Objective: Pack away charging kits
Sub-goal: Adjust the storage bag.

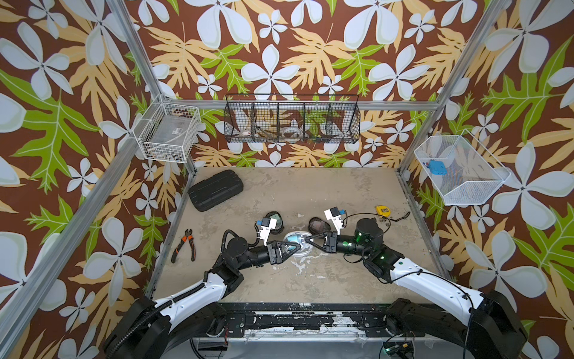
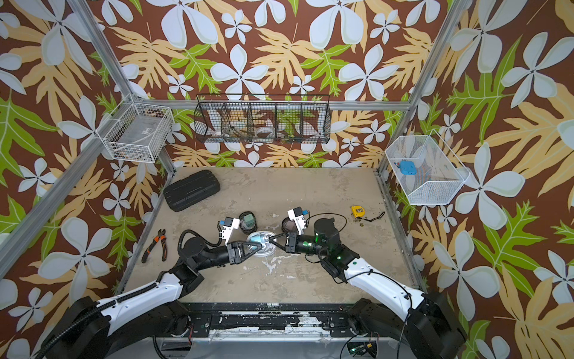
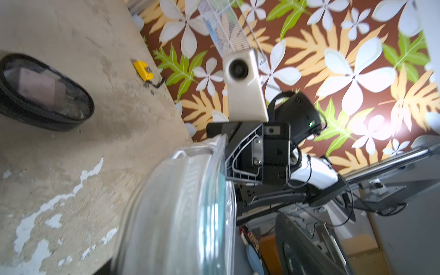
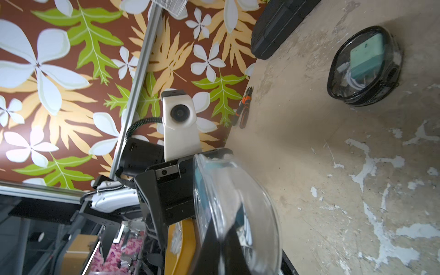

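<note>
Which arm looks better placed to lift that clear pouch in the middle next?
The right, probably. The right gripper is pinched shut on the rim of the clear pouch, so it already has a hold. The left gripper looks spread open around the pouch, so it would have to close first.

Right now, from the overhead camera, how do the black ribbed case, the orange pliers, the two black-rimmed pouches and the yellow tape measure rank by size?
In a top view:
1. black ribbed case
2. orange pliers, by length
3. mint-block pouch and pink-block pouch: alike, partly hidden, so unranked
4. yellow tape measure
</note>
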{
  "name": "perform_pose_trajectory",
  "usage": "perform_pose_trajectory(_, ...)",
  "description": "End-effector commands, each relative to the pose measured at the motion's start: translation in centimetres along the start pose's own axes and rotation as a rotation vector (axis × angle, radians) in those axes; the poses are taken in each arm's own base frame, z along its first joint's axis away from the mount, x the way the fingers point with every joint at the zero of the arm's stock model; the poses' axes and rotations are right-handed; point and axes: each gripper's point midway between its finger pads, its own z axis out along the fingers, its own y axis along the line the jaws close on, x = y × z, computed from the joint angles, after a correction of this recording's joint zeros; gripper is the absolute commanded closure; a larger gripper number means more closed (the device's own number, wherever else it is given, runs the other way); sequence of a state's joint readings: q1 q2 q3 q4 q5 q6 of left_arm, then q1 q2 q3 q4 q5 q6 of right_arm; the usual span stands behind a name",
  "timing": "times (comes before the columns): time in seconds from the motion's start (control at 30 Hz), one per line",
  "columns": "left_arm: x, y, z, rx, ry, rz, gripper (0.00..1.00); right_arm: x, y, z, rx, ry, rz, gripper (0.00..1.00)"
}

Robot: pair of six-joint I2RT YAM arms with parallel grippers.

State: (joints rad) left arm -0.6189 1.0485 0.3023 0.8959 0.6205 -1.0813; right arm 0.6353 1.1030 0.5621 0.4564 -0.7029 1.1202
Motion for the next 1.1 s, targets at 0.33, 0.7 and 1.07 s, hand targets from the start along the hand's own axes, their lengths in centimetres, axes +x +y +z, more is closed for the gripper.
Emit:
perform_pose_trajectory(0.33, -4.6, 0.0, 0.9, 0.02, -0.22, -0.069, 0.42, -1.9, 0.3, 1.2, -0.056, -0.103, 0.099, 1.0)
perform_pose_trajectory(0.7, -6.1, 1.5, 0.2, -0.077, -0.309, -0.132, 0.8, -1.4, 1.5, 1.4, -0.041, -0.104, 0.058, 0.79)
perform_pose_trajectory(1.07, -5.5, 4.2, 1.1, -0.166, -0.11, -0.247, 0.84, -0.8, 0.2, -1.7, 0.277, -0.002, -0.433, 0.55)
